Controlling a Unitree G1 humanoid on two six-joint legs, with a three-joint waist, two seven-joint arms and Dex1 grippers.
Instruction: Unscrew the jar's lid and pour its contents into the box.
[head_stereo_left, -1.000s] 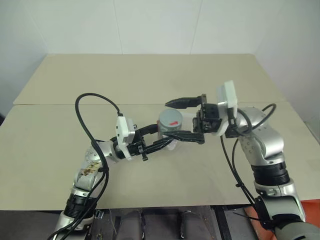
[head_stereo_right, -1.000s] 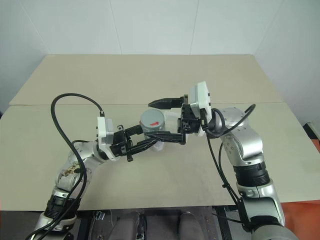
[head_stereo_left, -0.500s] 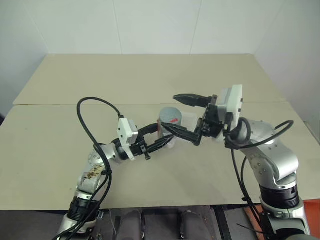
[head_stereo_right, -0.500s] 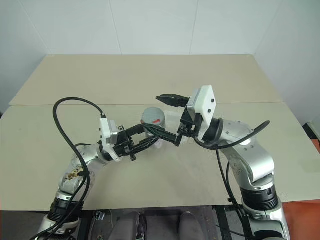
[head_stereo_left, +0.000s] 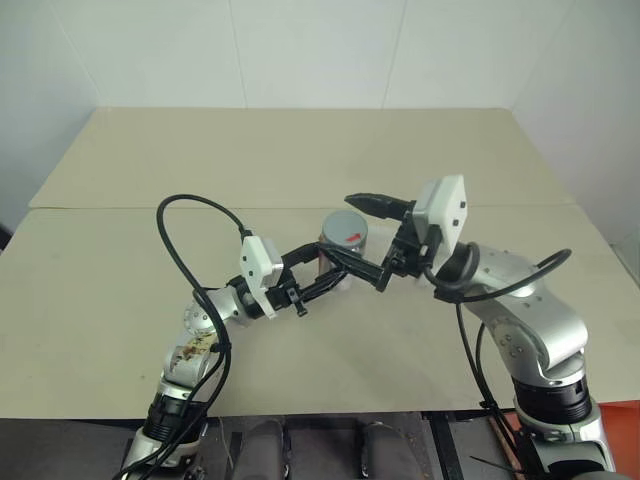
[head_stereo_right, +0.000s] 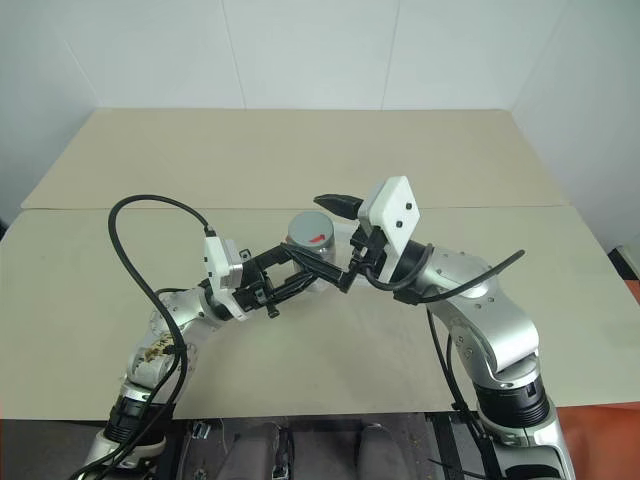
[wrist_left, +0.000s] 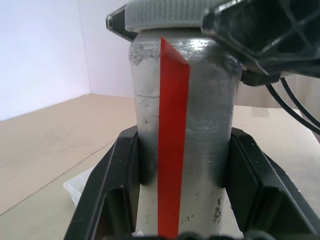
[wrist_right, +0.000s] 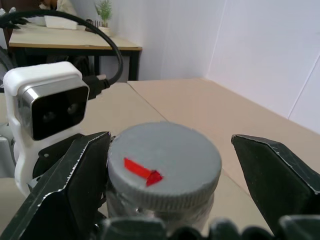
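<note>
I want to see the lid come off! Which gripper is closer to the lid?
Right. The right gripper has its open jaws on either side of the lid; the left gripper is lower, shut on the jar.

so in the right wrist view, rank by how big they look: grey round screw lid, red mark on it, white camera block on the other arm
1. Grey round screw lid, nearest the camera, so flattered.
2. White camera block.
3. Red mark, clearly smallest.

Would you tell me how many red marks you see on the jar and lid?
2: one small red mark on top of the grey lid, and one red strip running down the jar; others may be hidden behind.
</note>
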